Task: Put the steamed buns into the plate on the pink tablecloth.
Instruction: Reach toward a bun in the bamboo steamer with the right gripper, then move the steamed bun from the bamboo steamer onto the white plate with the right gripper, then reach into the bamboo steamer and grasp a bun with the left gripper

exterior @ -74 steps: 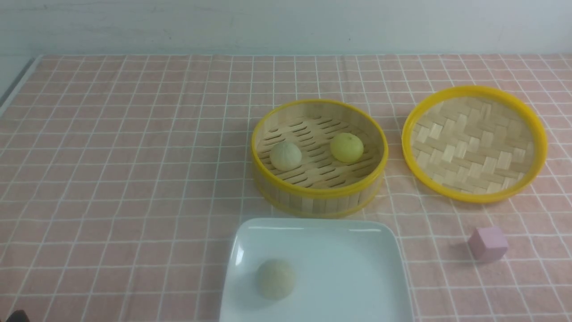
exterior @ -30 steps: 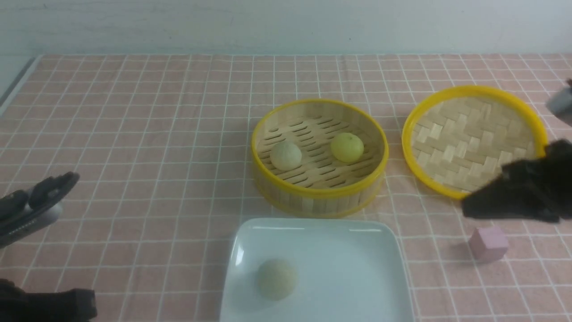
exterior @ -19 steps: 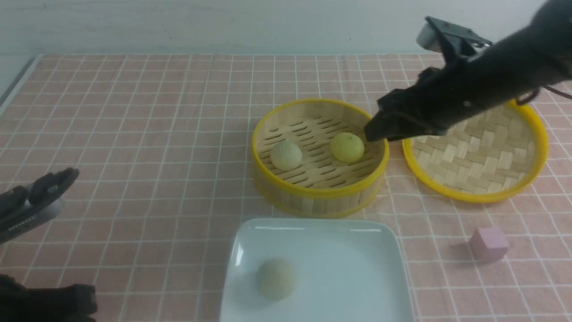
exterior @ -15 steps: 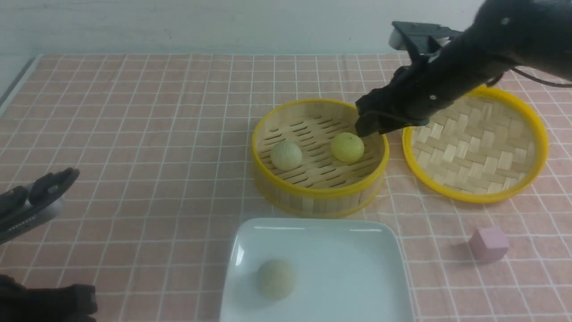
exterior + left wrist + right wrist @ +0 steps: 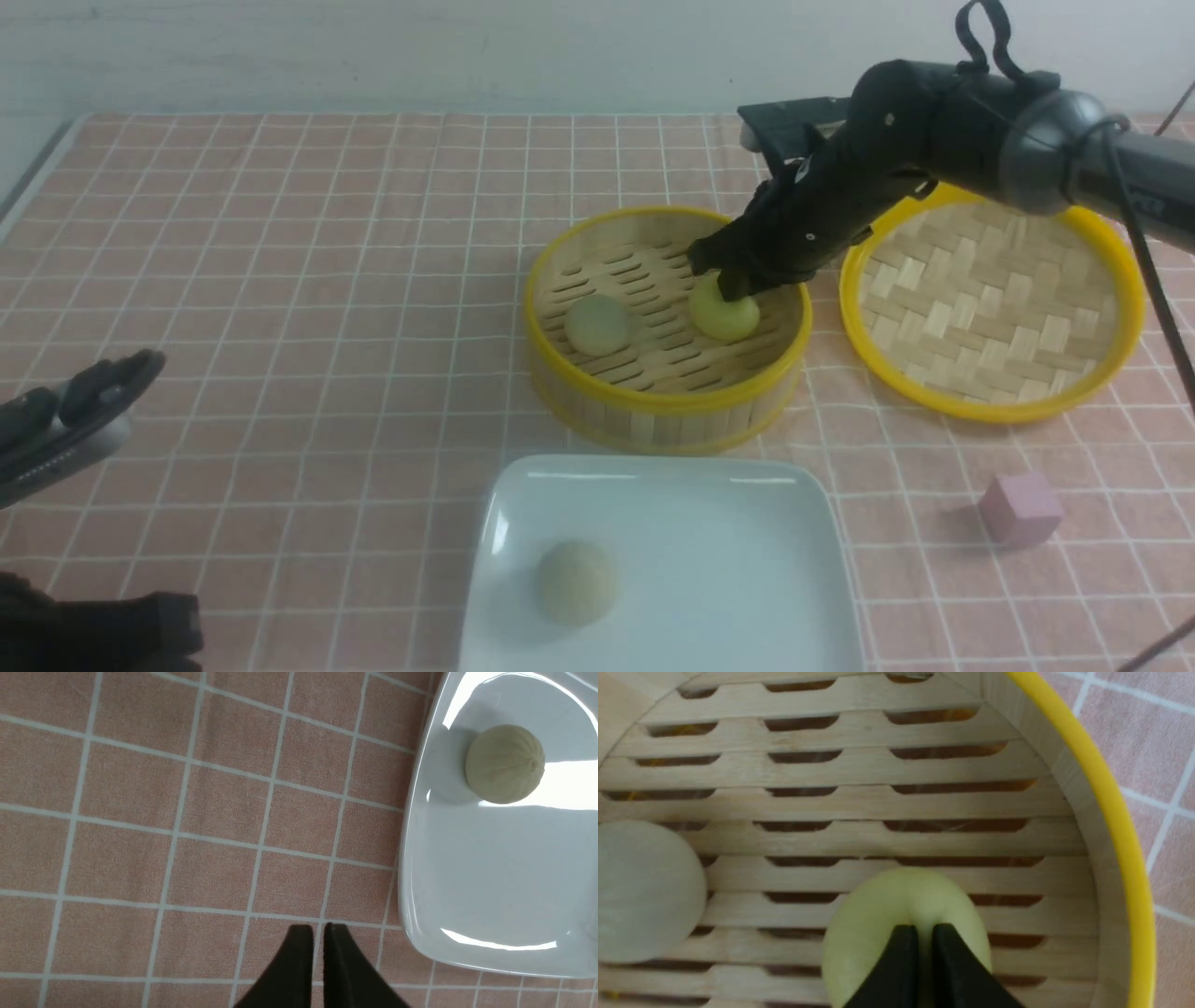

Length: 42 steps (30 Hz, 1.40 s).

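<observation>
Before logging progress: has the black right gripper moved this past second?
Yes. The right gripper went left, from the yellow-rimmed woven lid to the yellow steamed bun in the bamboo steamer.

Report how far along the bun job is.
Done: one pale bun sits on the plate. In hand: the right gripper, fingers together, is at the yellow bun in the steamer, not yet around it. Left: that bun and a second pale bun in the steamer.
</observation>
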Each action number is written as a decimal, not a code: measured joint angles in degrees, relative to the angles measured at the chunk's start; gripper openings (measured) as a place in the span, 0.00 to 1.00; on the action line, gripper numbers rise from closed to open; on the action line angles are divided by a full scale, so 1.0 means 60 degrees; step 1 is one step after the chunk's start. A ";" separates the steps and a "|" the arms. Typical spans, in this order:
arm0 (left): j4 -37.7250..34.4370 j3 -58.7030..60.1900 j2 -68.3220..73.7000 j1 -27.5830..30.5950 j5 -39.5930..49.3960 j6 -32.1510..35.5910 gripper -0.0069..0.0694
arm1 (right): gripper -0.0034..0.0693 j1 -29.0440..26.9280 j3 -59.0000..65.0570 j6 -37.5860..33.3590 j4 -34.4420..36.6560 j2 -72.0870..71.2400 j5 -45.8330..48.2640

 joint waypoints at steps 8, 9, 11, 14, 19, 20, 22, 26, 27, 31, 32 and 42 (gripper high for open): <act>0.0008 0.0000 0.0000 0.0000 0.0000 0.0000 0.19 | 0.05 0.0555 0.1607 0.0080 0.0024 -0.3143 0.2343; 0.0008 0.0000 0.0000 0.0000 0.0000 0.0000 0.19 | 0.05 0.0719 0.2201 0.0184 0.0056 -0.3646 0.2345; 0.0008 0.0000 0.0000 0.0000 0.0000 0.0000 0.20 | 0.06 0.1012 0.3223 0.0446 0.0146 -0.4322 0.2204; 0.0008 0.0000 0.0000 0.0000 0.0000 0.0000 0.20 | 0.06 0.1625 0.5048 0.0924 0.0342 -0.4990 0.1375; 0.0008 0.0000 0.0000 0.0000 0.0000 0.0000 0.21 | 0.11 0.2223 0.6878 0.1416 0.0311 -0.4947 -0.0511; 0.0008 0.0000 0.0000 0.0000 -0.0007 0.0000 0.21 | 0.15 0.2310 0.7213 0.1487 0.0305 -0.4815 -0.1057; 0.0008 0.0000 0.0000 0.0000 -0.0052 0.0000 0.21 | 0.24 0.2361 0.7529 0.1531 0.0316 -0.4634 -0.1767; 0.0017 0.0000 0.0000 0.0000 -0.0243 0.0000 0.22 | 0.48 0.2361 0.7462 0.1531 0.0316 -0.4577 -0.2103; 0.0017 0.0000 0.0000 0.0000 -0.0362 0.0000 0.21 | 0.58 0.2351 0.7275 0.1531 0.0288 -0.4725 -0.1870; 0.0048 0.0000 0.0000 0.0000 -0.0875 -0.0125 0.22 | 0.67 0.2169 0.6424 0.1453 -0.0279 -0.5850 -0.0437; 0.0095 0.0000 0.0019 0.0000 -0.1069 -0.0238 0.22 | 0.64 0.2081 0.6239 0.1443 -0.0538 -0.6265 0.0031; -0.1575 -0.1385 0.1946 0.0000 -0.1256 0.0625 0.09 | 0.05 0.1370 0.7666 0.1431 -0.2584 -1.0769 0.3432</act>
